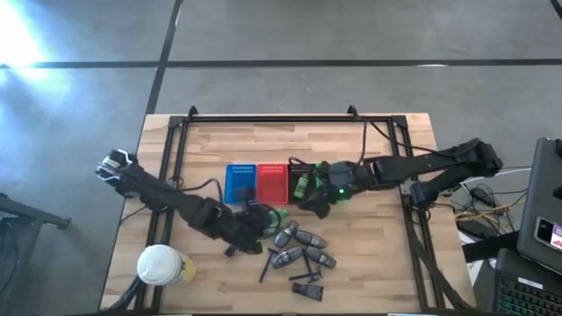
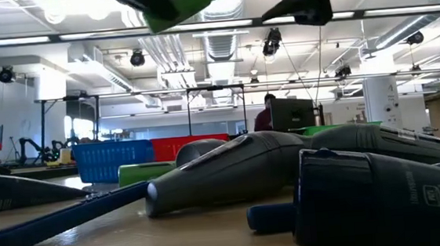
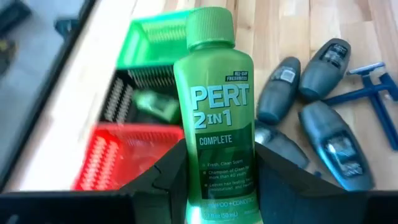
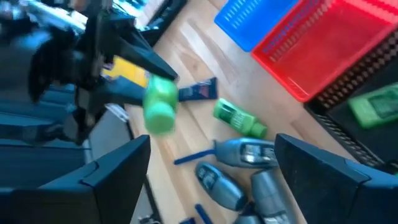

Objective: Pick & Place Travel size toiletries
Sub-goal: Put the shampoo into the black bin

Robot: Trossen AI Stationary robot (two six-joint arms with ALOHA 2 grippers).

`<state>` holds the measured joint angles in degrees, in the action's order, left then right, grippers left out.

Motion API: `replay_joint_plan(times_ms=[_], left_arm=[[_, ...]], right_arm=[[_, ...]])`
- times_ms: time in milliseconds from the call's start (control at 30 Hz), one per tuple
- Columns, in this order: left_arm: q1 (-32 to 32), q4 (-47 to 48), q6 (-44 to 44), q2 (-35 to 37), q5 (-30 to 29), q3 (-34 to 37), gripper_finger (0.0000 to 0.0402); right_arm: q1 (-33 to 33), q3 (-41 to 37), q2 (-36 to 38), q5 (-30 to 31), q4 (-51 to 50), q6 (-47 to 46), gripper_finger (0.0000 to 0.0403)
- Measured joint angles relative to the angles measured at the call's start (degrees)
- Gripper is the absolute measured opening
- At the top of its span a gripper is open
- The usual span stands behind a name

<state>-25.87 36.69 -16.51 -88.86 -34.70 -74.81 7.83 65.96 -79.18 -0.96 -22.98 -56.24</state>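
Note:
My left gripper (image 3: 217, 186) is shut on a green Pert bottle (image 3: 214, 106), which is held up over the table (image 1: 256, 219) and also shows at the top of the low view (image 2: 183, 4). My right gripper (image 4: 214, 149) is open with nothing between its fingers, beside the black basket (image 1: 300, 175). A second green bottle (image 4: 239, 119) lies on its side on the table. A third (image 4: 378, 106) lies in the black basket. Several grey bottles (image 1: 303, 250) and blue-handled razors (image 3: 373, 93) lie on the wood. My left gripper pinches the Pert bottle between its two fingers (image 3: 163, 180) at the lower body near the base (image 3: 217, 163). The bottle points away from the wrist, cap (image 3: 211, 25) outward. It is lifted clear of the table.
Blue (image 1: 240, 183), red (image 1: 272, 183), black and green (image 3: 155, 37) baskets stand in a row at mid-table. A white-lidded round container (image 1: 160, 263) stands near the table's near left corner. A black frame (image 1: 290, 118) borders the table. Bare wood lies beyond the baskets.

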Motion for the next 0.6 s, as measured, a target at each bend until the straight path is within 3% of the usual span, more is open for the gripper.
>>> replay_joint_plan(times_ms=[300, 600], left_arm=[[5.4, -6.1, 9.8, -1.9, 0.8, -2.8, 0.0142], [7.1, -9.7, 12.1, -1.8, 2.2, -2.6, 0.0142]], right_arm=[[0.0, 0.3, -2.2, -1.5, 3.2, -0.4, 0.0361], [0.0, 0.3, -2.3, -1.6, 5.8, -2.1, 0.0337]])
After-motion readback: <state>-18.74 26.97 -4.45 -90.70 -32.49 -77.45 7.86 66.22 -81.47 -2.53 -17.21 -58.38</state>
